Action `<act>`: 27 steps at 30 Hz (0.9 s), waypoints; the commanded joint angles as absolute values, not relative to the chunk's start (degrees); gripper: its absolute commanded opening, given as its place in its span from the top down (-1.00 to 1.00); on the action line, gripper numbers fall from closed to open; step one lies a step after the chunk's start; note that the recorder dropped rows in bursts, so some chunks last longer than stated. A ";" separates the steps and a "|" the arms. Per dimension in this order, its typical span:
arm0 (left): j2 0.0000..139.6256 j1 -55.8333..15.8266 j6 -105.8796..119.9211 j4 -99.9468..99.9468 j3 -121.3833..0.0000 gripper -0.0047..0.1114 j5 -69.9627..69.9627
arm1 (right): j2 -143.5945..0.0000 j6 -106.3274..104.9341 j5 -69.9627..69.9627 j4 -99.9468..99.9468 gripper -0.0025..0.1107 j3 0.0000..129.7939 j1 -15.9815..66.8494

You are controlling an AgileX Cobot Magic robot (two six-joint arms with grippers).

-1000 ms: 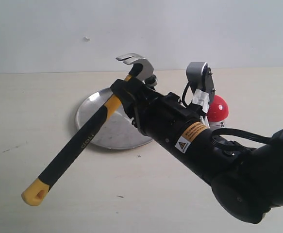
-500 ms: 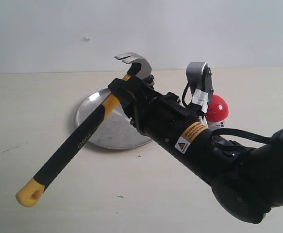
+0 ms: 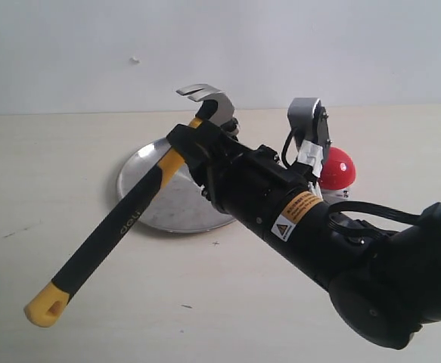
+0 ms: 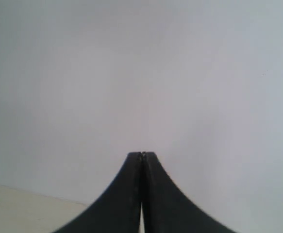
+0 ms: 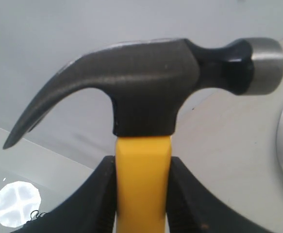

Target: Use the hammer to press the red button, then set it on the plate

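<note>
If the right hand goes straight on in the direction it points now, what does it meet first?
Probably only the bare wall: the right hand, shut on the hammer, aims past the plate, away from the red button. Depth is hard to judge.

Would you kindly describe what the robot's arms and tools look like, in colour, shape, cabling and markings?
The right arm is glossy black and cylindrical, bearing an orange-and-white label with a warning triangle. A black cable loops along it, and a silver-grey bracket sits near the wrist. The right tool and left tool have black, curved, tapering fingers.
</note>
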State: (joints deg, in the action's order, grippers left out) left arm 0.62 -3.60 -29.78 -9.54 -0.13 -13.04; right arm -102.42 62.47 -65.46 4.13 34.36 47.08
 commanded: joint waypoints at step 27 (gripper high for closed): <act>56.60 -13.43 17.84 -1.07 -48.22 0.91 47.49 | -102.06 61.77 -69.96 5.81 0.96 34.48 47.30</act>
